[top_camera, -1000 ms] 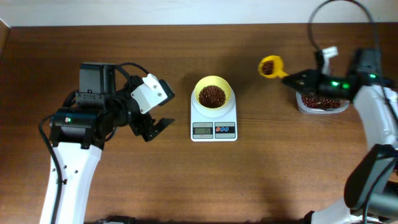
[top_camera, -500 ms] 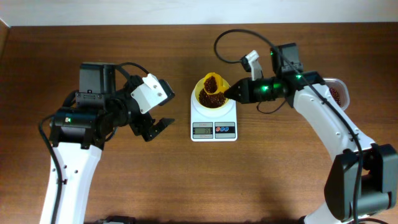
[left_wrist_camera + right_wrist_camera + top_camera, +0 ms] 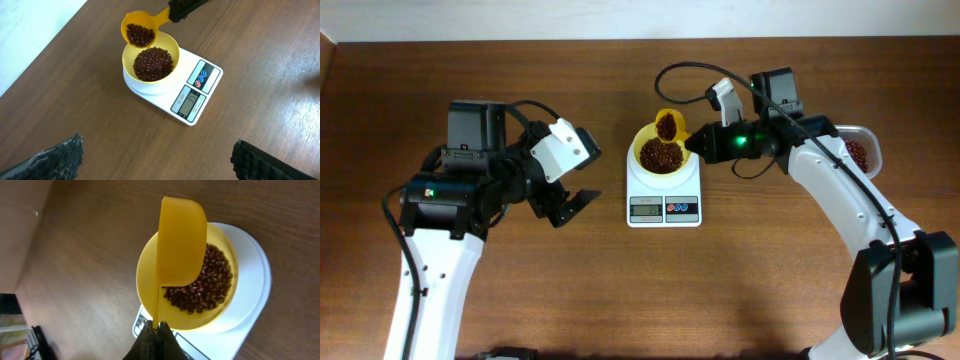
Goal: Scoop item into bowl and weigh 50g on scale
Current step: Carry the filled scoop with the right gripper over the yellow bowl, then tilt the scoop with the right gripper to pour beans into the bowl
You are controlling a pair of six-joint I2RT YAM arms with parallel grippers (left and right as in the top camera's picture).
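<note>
The pale-yellow bowl [image 3: 649, 142] holds a pile of dark red-brown beans [image 3: 661, 154] and sits on the white scale [image 3: 664, 205]. My right gripper [image 3: 699, 143] is shut on the handle of a small yellow scoop [image 3: 667, 124] that carries beans just above the bowl's far rim. The left wrist view shows the scoop [image 3: 139, 32], the bowl [image 3: 172, 48] and the scale [image 3: 197, 95]. The right wrist view shows the scoop's underside [image 3: 181, 240] over the bowl [image 3: 145, 287], handle pinched in the jaws [image 3: 156, 328]. My left gripper [image 3: 570, 205] is open and empty, left of the scale.
A clear plastic tub [image 3: 866, 152] with more beans stands at the right, partly behind my right arm. The pale wall edge runs along the table's far side.
The right arm swung left from the tub, bringing the filled scoop over the bowl. In the last half second the scoop shifted slightly toward the bowl's far rim. The left arm has not moved.
</note>
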